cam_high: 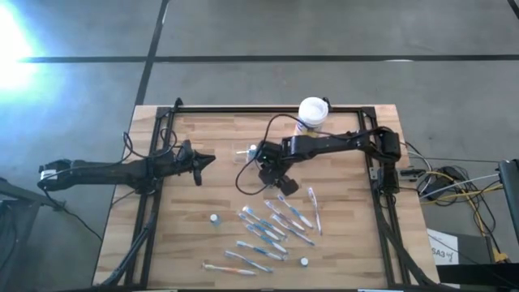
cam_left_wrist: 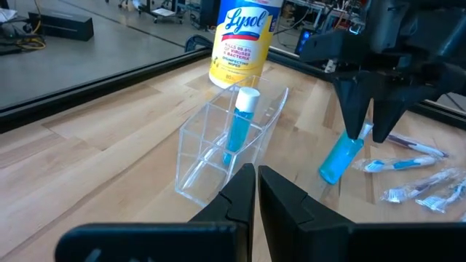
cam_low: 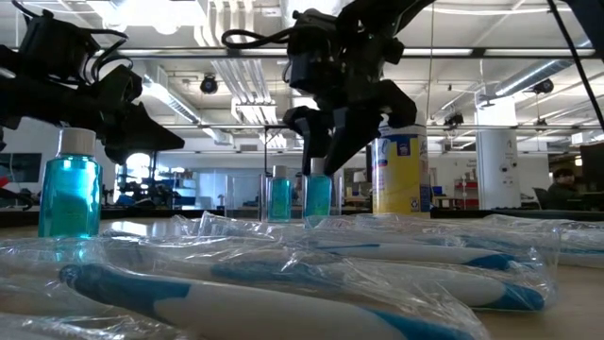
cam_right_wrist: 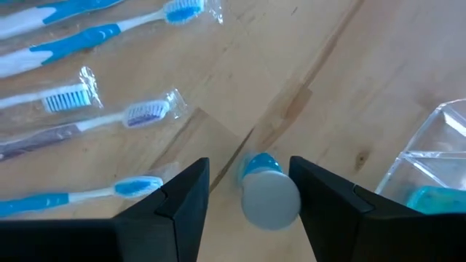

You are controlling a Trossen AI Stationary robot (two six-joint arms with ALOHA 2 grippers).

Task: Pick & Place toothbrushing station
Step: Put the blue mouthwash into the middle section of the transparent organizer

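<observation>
Right end effector (cam_right_wrist: 247, 193), jaws open, straddles a small blue bottle (cam_right_wrist: 268, 195) beside the clear holder (cam_left_wrist: 229, 138); an off-centre close could topple it.

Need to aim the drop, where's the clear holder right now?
In the high view, the clear holder sits mid-table, just left of the right tool, in front of the Lysol canister.

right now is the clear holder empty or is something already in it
Not empty. The clear holder already has one blue bottle with a white cap standing in a compartment, leaning slightly. Its other compartments look empty.
</observation>
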